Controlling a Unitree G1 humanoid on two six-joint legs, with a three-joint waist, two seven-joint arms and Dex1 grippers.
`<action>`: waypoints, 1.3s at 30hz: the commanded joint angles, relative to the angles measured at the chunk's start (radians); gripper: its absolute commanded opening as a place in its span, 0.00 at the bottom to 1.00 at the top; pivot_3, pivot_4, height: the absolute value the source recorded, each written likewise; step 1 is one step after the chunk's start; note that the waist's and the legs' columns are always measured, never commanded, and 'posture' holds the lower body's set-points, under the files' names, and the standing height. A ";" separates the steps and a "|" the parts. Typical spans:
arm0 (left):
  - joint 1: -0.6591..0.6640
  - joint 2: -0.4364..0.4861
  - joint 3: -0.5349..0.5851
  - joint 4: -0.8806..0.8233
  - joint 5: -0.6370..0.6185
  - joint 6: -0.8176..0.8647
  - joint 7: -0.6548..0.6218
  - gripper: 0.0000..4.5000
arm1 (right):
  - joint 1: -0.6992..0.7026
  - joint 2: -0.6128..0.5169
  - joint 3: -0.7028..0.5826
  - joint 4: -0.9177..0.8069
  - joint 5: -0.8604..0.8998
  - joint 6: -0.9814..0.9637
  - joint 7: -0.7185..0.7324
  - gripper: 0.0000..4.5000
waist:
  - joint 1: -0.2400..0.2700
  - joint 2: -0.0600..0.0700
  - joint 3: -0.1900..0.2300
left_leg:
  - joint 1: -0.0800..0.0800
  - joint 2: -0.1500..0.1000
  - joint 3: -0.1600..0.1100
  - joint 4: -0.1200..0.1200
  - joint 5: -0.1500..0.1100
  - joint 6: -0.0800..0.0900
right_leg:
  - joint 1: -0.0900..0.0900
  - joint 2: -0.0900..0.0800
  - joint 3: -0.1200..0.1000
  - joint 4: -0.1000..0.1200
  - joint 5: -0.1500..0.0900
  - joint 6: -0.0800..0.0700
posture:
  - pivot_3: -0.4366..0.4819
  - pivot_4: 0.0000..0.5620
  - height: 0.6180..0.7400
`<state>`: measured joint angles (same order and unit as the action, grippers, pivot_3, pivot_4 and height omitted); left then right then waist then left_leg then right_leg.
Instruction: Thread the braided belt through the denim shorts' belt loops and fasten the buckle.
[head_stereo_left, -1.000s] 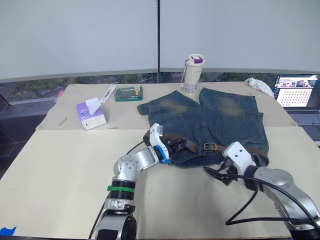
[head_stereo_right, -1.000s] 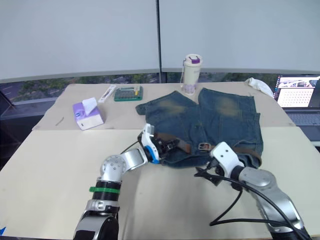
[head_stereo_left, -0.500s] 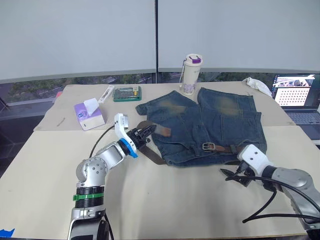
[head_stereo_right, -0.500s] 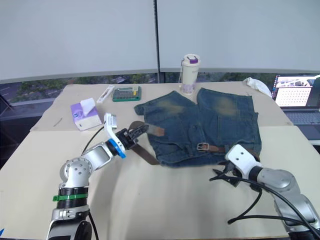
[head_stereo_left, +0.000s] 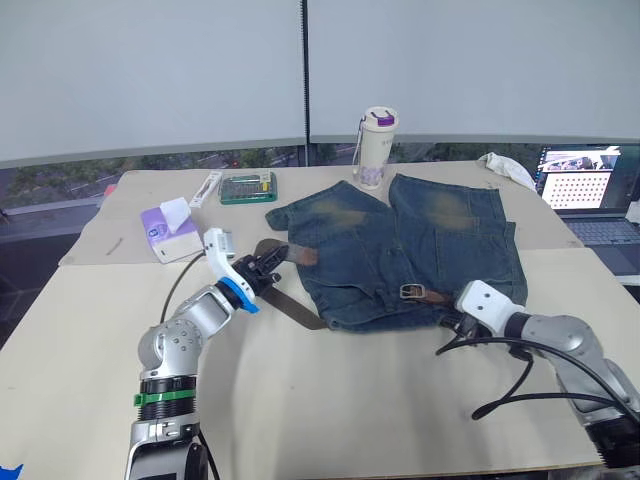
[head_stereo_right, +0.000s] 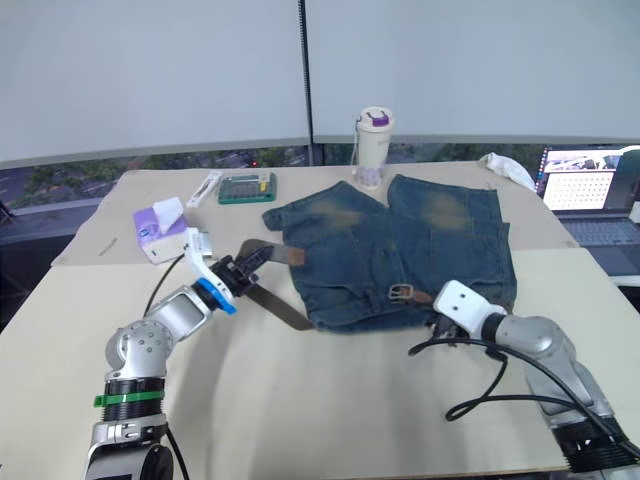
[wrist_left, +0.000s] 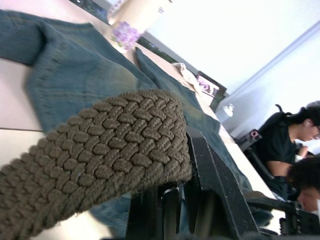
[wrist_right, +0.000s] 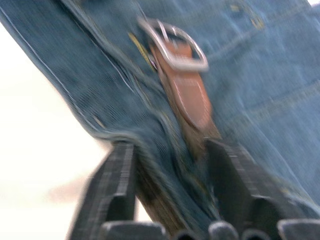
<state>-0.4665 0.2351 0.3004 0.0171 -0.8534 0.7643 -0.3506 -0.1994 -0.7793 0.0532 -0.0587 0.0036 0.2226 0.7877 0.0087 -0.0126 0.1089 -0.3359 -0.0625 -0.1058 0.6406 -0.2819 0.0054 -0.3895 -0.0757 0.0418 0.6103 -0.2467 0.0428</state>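
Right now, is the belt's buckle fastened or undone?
Undone. The buckle lies bare on the denim shorts, while the left gripper holds the braided belt beside the waistband.

The left pincer (head_stereo_left: 268, 266) has drawn the braided belt (head_stereo_left: 300, 312) out leftward, while the right pincer (head_stereo_left: 447, 318) closed in on the denim shorts (head_stereo_left: 420, 240).

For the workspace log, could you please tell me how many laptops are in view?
1: a laptop sits open at the far right edge, beyond the shorts and right of a white cloth. Others may lie out of view.
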 joint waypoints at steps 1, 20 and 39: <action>-0.027 0.017 0.053 -0.008 -0.019 -0.031 -0.003 0.00 | -0.033 0.032 0.047 -0.065 0.008 0.006 0.026 0.11 | 0.000 0.002 -0.001 | 0.000 0.000 0.000 0.000 0.000 0.000 | 0.000 0.000 0.000 0.000 0.000 0.000 | 0.48 0.27 1.00; 0.055 0.064 0.093 -0.059 -0.139 0.214 0.075 0.00 | -0.101 0.149 0.260 -0.179 -0.079 0.053 0.081 0.16 | 0.006 0.002 -0.001 | 0.000 -0.002 -0.002 -0.002 0.000 0.000 | -0.003 -0.001 -0.001 0.001 0.001 -0.001 | 0.48 0.27 1.00; 0.051 -0.024 0.069 0.029 -0.185 0.357 0.243 0.00 | 0.093 0.126 -0.114 -0.559 0.322 0.393 0.000 0.99 | 0.010 -0.001 -0.001 | 0.000 -0.002 -0.003 -0.002 -0.003 0.004 | -0.001 -0.002 -0.001 0.000 0.001 -0.001 | 0.48 0.27 1.00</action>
<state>-0.3962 0.2238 0.3702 0.0430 -1.0414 1.1364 -0.1074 -0.1010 -0.6714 -0.0218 -0.5965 0.2917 0.6029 0.8202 0.0188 -0.0135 0.1079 -0.3358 -0.0647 -0.1087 0.6385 -0.2848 0.0092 -0.3909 -0.0772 0.0408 0.6104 -0.2461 0.0418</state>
